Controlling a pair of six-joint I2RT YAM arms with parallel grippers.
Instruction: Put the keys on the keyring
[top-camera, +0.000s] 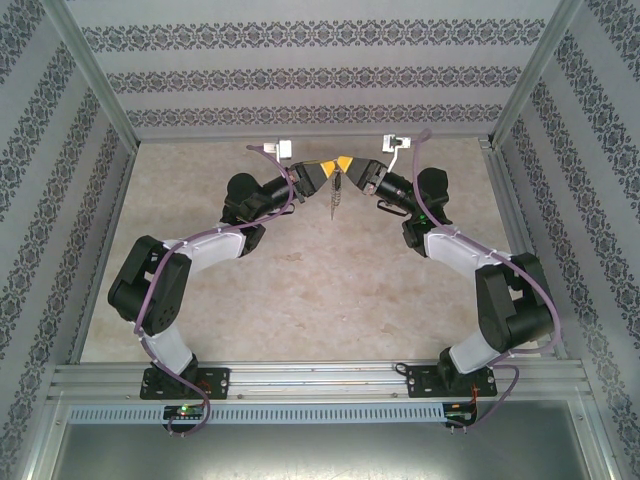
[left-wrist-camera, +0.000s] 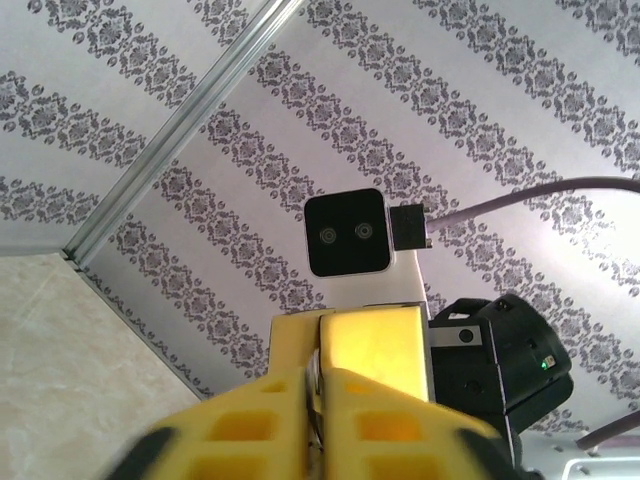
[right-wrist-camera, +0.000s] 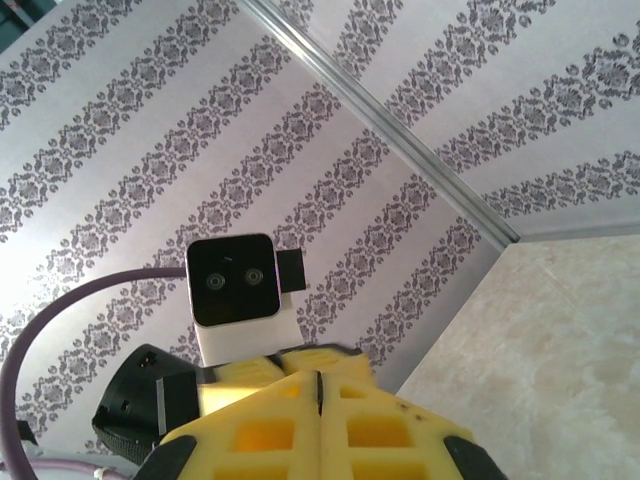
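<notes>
**Overhead view.** Two jointed arms in black and white rise from a ribbed aluminium rail (top-camera: 320, 376) at the bottom of the frame. They converge at upper centre over a beige, stone-mottled worktop (top-camera: 300, 300). The left gripper (top-camera: 326, 173) and the right gripper (top-camera: 346, 163) meet almost tip to tip, each ending in yellow plastic jaws. A thin, silvery-grey keyring of beaded metal chain (top-camera: 335, 198) runs down-frame from their meeting point as a narrow, slack loop. Its top lies between the two pairs of jaws; which pair grips it cannot be told.

**Left wrist view.** The left gripper (left-wrist-camera: 318, 390) sits at lower centre. Its jaws are moulded yellow plastic with square recesses, parted by a narrow slit; whether they are clamped or released cannot be told. Just beyond stands a white housing with a glossy black camera face (left-wrist-camera: 345, 235).

**Right wrist view.** The right gripper (right-wrist-camera: 318, 395) has its jaws clenched along a hairline seam. A smooth purple cable (right-wrist-camera: 70, 295) arcs at left. Grey wallpaper with dark damask stripes (right-wrist-camera: 420, 100) lines the walls.
</notes>
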